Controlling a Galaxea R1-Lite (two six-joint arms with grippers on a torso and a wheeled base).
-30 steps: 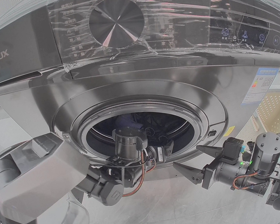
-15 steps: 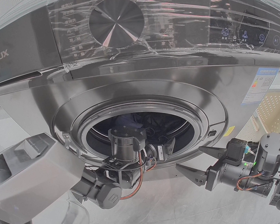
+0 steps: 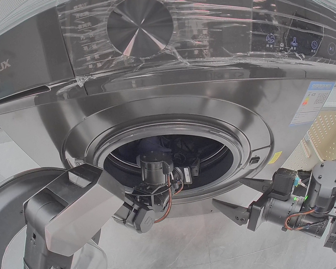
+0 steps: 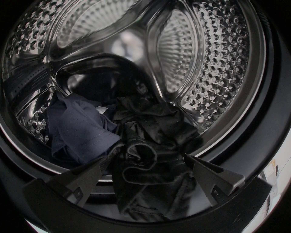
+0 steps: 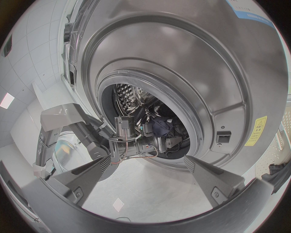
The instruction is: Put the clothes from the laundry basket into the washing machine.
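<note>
Left claw (image 4: 151, 153): released, fingers spread, at the washing machine (image 3: 150, 102) mouth, facing the black garment (image 4: 145, 170). Black garment and navy garment (image 4: 81, 130): touching, heaped low in the drum (image 4: 218, 60). Right claw (image 3: 227, 190): released, empty, outside, below the opening's rim. Laundry basket (image 3: 334, 133): on the machine's right.

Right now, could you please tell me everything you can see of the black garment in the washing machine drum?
The black garment is soft, matte fabric, crumpled into deep folds. It lies low at the front of the perforated steel drum, its lower part spilling over the drum's lip. A navy garment lies against one side. The open left gripper straddles it; contact is unclear.
</note>
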